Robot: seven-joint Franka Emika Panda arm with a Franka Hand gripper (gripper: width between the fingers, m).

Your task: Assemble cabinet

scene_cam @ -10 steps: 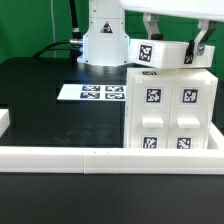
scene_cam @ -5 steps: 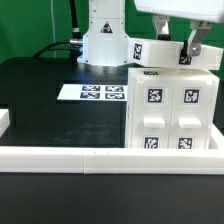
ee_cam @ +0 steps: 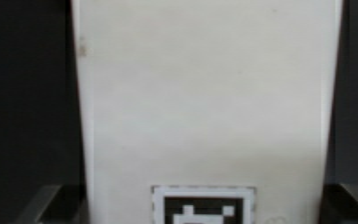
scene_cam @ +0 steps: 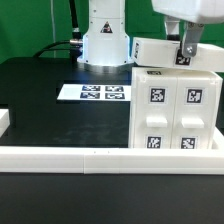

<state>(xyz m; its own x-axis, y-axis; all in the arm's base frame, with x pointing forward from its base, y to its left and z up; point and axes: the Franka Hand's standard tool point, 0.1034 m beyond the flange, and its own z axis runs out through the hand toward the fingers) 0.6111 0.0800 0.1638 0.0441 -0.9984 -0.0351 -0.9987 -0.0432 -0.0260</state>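
The cabinet [scene_cam: 175,110] is a large white box with several square markers on its front, standing at the exterior view's right. Just above its top hangs a white tagged panel [scene_cam: 158,50], tilted, with its marker facing the camera near the fingers. My gripper [scene_cam: 186,50] comes down from the top edge and is shut on this panel's middle. In the wrist view the panel [ee_cam: 194,100] fills the space between the two dark fingers [ee_cam: 44,205], its marker low in the picture. The cabinet below is hidden there.
The marker board [scene_cam: 95,93] lies flat on the black table at mid left. A long low white rail [scene_cam: 90,160] runs along the front edge. The arm's white base [scene_cam: 105,40] stands behind, next to the cabinet's back left corner.
The gripper has shifted toward the exterior view's right with the panel in it. The panel has turned, so its marker now shows near the middle.
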